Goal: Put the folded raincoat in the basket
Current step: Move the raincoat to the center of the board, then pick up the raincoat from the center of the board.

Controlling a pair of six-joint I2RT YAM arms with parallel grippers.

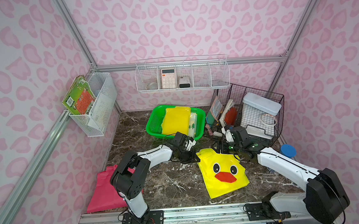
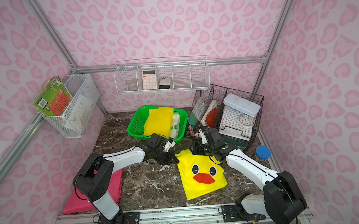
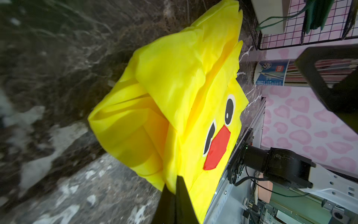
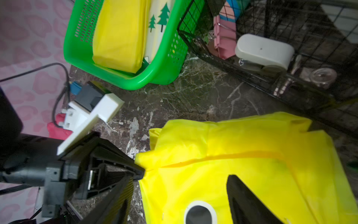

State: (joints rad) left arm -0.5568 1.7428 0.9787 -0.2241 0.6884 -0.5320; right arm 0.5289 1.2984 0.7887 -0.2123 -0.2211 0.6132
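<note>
The folded raincoat, bright yellow with a duck face on it, lies on the table with one far corner lifted. It is near the green basket but not in it. The left fingers are pinched tight on the raincoat's corner on the basket side. The right fingers are spread wide over the other far corner and are not holding anything.

I think this is the grabbing step, and only one side has been grabbed so far. Next, the right fingers need to close on their corner. Then both arms need to lift together and carry the raincoat over the basket's front rim. The basket already has another yellow bundle and a white pack with green trees inside, so the raincoat will likely have to sit on top of them.
</note>
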